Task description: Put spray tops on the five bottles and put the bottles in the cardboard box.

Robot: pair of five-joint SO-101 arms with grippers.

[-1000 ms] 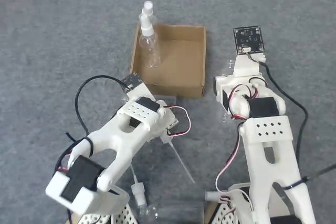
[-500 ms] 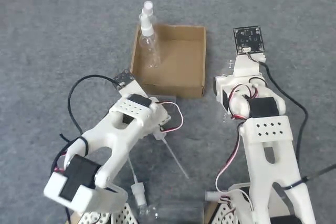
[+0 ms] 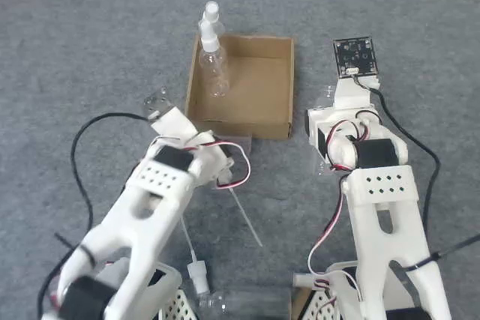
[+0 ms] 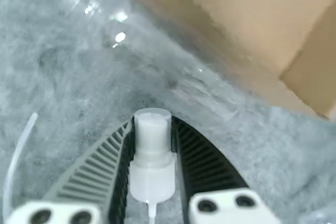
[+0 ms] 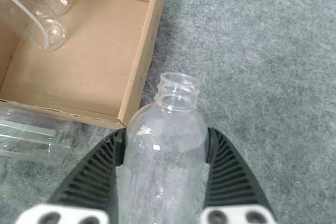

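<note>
Two tops on, one more in the claw

Two capped bottles (image 3: 214,65) lean together in the far left corner of the cardboard box (image 3: 259,95), their round bases down on its floor. One spray top (image 4: 152,156) is clamped between the ribbed fingers of the left claw (image 4: 152,124), its nozzle end poking just past the fingertips. Its thin dip tube (image 3: 246,219) slants out from under the arm over the grey surface (image 3: 75,50). That claw sits in front of the box's near wall, close to a clear bottle (image 4: 126,30) that lies on its side along that wall. The right claw (image 5: 165,135) is closed around the body of an open bottle (image 5: 164,156), whose bare threaded neck reaches just beside the box's near right corner. Down by the arms' bases, well apart from the box, a second spray top (image 3: 199,275) with its own tube lies next to another bottle (image 3: 251,305) on its side.
</note>
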